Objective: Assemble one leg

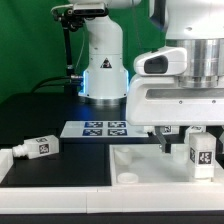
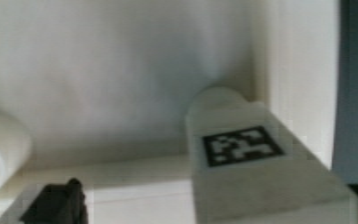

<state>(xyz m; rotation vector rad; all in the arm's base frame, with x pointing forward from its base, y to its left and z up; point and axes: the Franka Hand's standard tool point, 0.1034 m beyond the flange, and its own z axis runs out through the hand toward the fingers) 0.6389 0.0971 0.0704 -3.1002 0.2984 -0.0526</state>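
my pincer (image 1: 187,141) is open at the leg (image 1: 201,153) on the frame (image 1: 95,178) near desk's front right corner | progress, I judge: leg not held, not yet seated | spare leg (image 1: 30,149) lies at front left edge

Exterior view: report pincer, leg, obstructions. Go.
Pincer low over large white tray-like frame, jaws open. Small white tagged plastic peg leg upright at the pincer. Second identical peg lies clear, exterior view's left.

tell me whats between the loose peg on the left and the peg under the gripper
In the exterior view, the marker board and part of the white frame lie between the loose leg and the leg below the gripper.
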